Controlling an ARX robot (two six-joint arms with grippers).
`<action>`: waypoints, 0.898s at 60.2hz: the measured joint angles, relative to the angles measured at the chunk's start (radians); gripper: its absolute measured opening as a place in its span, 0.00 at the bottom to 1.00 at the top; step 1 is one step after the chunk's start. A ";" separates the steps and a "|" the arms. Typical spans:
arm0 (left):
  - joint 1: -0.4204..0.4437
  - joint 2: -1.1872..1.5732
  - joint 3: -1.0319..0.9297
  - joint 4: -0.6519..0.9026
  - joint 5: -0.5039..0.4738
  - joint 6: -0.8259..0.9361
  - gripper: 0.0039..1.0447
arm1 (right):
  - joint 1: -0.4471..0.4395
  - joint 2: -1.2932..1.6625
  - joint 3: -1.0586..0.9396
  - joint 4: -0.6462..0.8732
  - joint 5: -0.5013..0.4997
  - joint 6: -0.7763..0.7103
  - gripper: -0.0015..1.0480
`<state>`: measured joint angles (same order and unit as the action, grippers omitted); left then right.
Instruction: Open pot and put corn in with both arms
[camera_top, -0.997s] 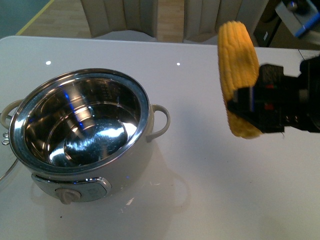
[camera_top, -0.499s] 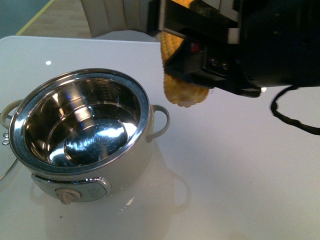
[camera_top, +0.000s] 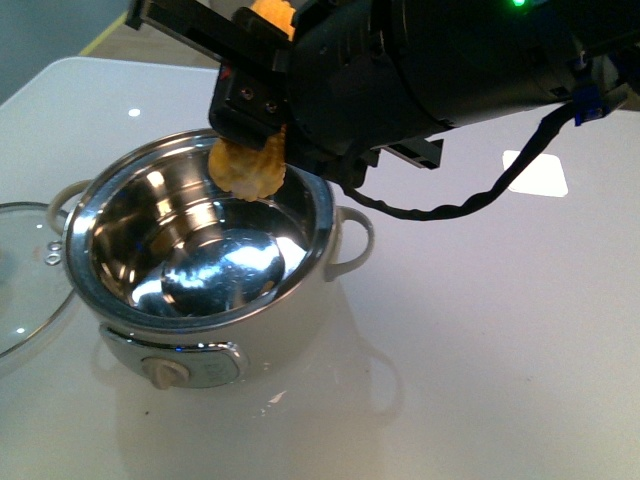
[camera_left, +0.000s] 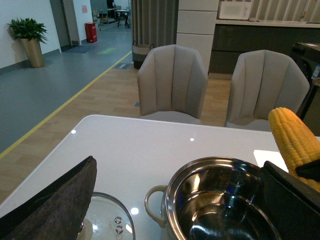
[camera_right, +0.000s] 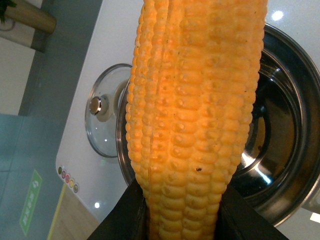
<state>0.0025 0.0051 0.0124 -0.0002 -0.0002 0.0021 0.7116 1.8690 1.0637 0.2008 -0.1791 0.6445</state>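
Yellow corn (camera_top: 247, 168) clamped in right gripper (camera_top: 256, 110), hung tip-down over open pot (camera_top: 200, 300) at far rim, black cable (camera_top: 450, 205) trailing, glass lid (camera_top: 22, 275) beside on white table (camera_top: 500, 350); left gripper (camera_left: 52, 202) partly seen, wide open.

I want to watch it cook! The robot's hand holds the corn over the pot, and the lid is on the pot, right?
Not quite. The lid is off: it lies on the table beside the pot, which is open and empty inside. The front view shows this. The rest is right: the right hand holds the corn over the pot.
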 joint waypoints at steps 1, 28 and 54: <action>0.000 0.000 0.000 0.000 0.000 0.000 0.93 | 0.002 0.008 0.009 -0.001 -0.001 0.004 0.22; 0.000 0.000 0.000 0.000 0.000 0.000 0.93 | -0.001 0.174 0.087 0.028 -0.044 0.182 0.21; 0.000 0.000 0.000 0.000 0.000 0.000 0.93 | 0.003 0.244 0.093 -0.029 -0.024 0.194 0.55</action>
<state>0.0025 0.0051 0.0124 -0.0002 -0.0002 0.0021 0.7151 2.1132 1.1564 0.1722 -0.2031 0.8387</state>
